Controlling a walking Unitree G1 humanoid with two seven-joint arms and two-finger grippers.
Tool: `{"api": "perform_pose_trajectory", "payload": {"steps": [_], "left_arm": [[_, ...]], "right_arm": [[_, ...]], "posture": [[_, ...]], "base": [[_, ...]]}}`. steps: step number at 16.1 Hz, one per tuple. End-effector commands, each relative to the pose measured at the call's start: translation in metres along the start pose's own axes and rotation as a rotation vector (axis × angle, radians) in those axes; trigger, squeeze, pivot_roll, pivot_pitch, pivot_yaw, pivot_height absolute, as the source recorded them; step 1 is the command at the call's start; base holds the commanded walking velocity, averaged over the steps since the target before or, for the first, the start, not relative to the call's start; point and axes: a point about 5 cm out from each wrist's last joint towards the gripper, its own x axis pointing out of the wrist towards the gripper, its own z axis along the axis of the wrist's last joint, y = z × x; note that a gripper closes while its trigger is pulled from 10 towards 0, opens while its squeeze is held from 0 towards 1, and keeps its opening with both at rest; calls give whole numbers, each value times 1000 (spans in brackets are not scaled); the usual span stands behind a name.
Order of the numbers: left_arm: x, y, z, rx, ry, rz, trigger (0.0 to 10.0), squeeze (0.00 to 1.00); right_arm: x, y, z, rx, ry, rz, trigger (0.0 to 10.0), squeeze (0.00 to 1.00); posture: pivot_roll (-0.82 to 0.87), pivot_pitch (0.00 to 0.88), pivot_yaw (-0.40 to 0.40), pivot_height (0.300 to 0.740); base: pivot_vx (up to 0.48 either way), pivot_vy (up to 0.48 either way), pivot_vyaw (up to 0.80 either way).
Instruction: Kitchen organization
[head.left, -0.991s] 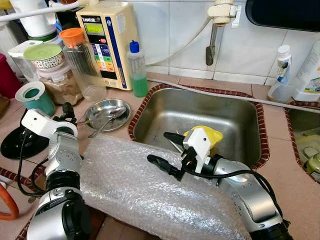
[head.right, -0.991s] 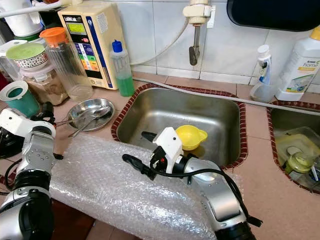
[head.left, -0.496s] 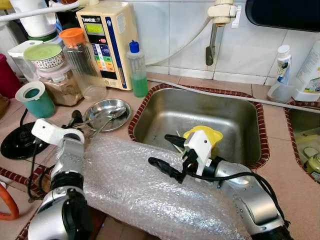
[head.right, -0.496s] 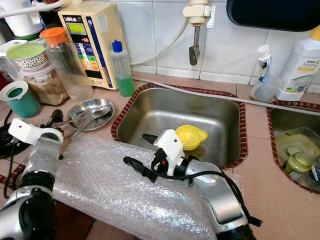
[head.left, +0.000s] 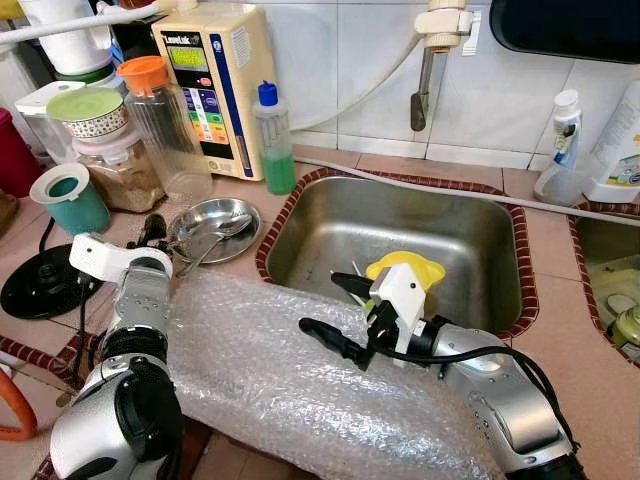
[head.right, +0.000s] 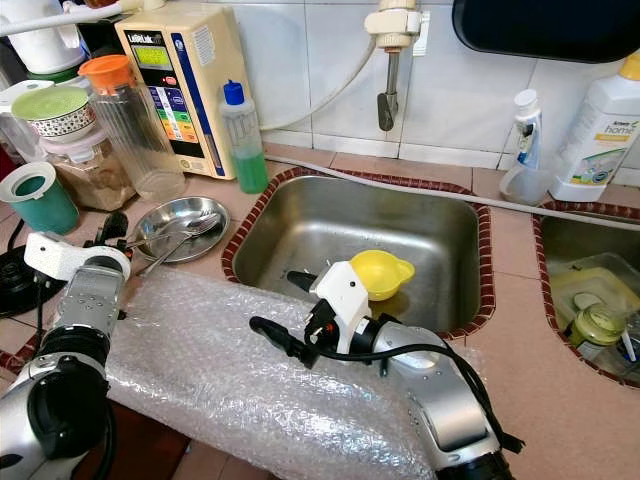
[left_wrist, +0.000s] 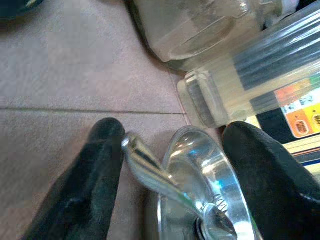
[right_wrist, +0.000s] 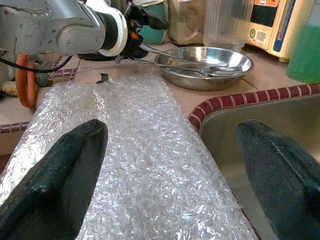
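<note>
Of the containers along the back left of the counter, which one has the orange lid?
The tall clear plastic jug beside the cream water-filter unit. The green-liquid bottle has a blue cap, and the patterned bowl a green lid.

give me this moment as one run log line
left gripper: open around spoon handle at steel dish rim | right gripper: open, over bubble wrap by sink | yellow cup in sink

left hand (left_wrist: 170, 170) fingers apart, straddling spoon handle (left_wrist: 150, 167) | pitcher (head.left: 165, 130) crowds behind

Two spoons (head.left: 205, 243) (in one steel dish (head.left: 214, 226)), one yellow funnel (head.left: 408, 268).
</note>
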Motion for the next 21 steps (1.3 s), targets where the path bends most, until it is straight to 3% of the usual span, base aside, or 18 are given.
{"api": "perform_pose_trajectory", "payload": {"steps": [1,9,17,21], "left_arm": [[2,-4,4,-9,-7,-12,0,0],[2,0,3,-17,5,0,0,0],[2,3,18,33,-66,24,0,0],[3,-13,36,61,-139,-49,0,0]], "right_arm": [[1,4,7,-14,-18,29,10000,0],[1,6,6,-9,-11,42,10000,0],[2,5,4,-9,-7,43,10000,0],[3,2,5,-15,-9,35,10000,0]], "posture": [[34,0,118,740],[40,0,118,740],[54,0,116,740],[64,0,115,740]], "base": [[0,0,0],[0,0,0],[0,0,0],[0,0,0]]}}
